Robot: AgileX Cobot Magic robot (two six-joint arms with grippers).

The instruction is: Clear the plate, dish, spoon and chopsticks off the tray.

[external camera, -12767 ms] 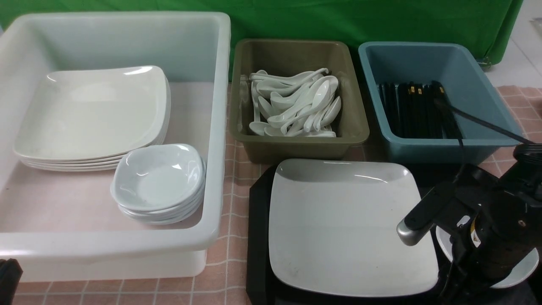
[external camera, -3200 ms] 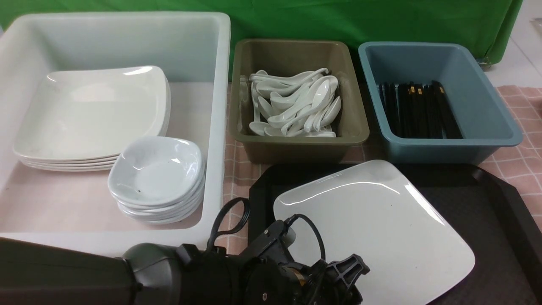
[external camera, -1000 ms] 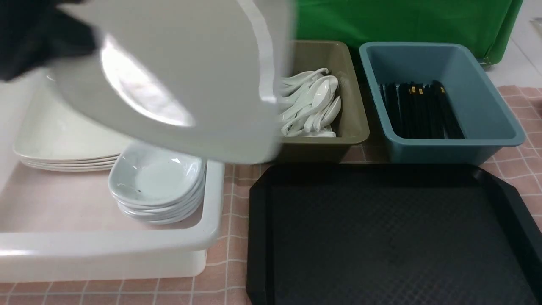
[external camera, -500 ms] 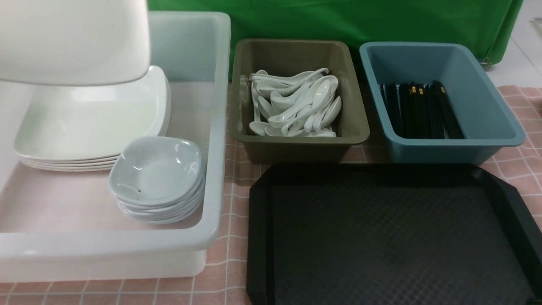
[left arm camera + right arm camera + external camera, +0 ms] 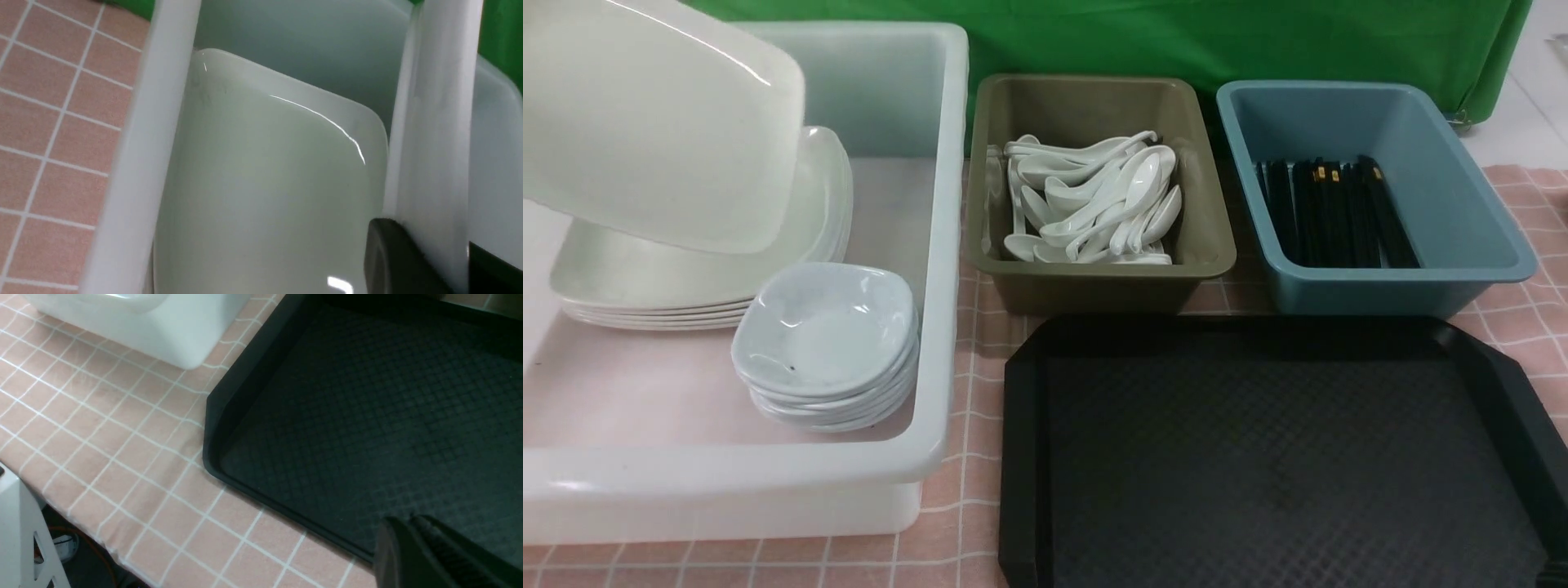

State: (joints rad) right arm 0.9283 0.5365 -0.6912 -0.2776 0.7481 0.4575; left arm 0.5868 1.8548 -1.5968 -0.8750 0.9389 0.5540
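Observation:
The large white plate [image 5: 662, 131] hangs tilted over the stack of plates [image 5: 686, 273] at the back left of the white tub [image 5: 941, 245]. In the left wrist view my left gripper [image 5: 427, 239] is shut on the plate's rim [image 5: 437, 122], seen edge-on between the two black fingers [image 5: 392, 257]. That gripper is outside the front view. The black tray [image 5: 1258, 457] lies bare. My right gripper [image 5: 408, 522] is shut on nothing, well above the tray's [image 5: 367, 396] near corner. Small white dishes [image 5: 825, 327] sit stacked in the tub's front right.
An olive tub [image 5: 1094, 282] holds several white spoons [image 5: 1094, 200]. A blue tub [image 5: 1388, 286] to its right holds several black chopsticks [image 5: 1331, 212]. Both stand behind the tray. A pink checked cloth [image 5: 968, 482] covers the table, whose edge runs close to the tray [image 5: 122, 555].
The plate has swung left from over the tub's middle, then tipped and come down closer to the plate stack. The right gripper has risen and closed.

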